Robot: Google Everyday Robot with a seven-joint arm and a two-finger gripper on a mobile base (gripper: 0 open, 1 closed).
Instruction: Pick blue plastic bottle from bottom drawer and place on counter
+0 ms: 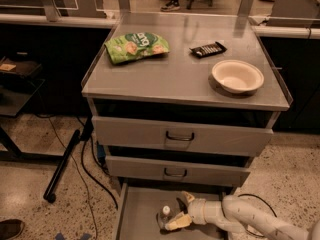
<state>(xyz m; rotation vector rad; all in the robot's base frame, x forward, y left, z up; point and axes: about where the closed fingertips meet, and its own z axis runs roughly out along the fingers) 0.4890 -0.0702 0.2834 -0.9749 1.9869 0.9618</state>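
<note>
Low in the bottom drawer (pixel 137 209), we note the gripper (pixel 177 210), jaws spread wide, gripping nothing, just right of the blue plastic bottle (pixel 165 216).

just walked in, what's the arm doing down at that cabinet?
The robot's white arm reaches into the open grey metal bottom drawer. Its claw is open right beside the small blue plastic bottle with a white cap, which stands upright on the drawer floor, not lifted. Whether a finger touches it is unclear. The grey metal counter top holds a green snack bag, a dark wrapped bar and a white bowl.
</note>
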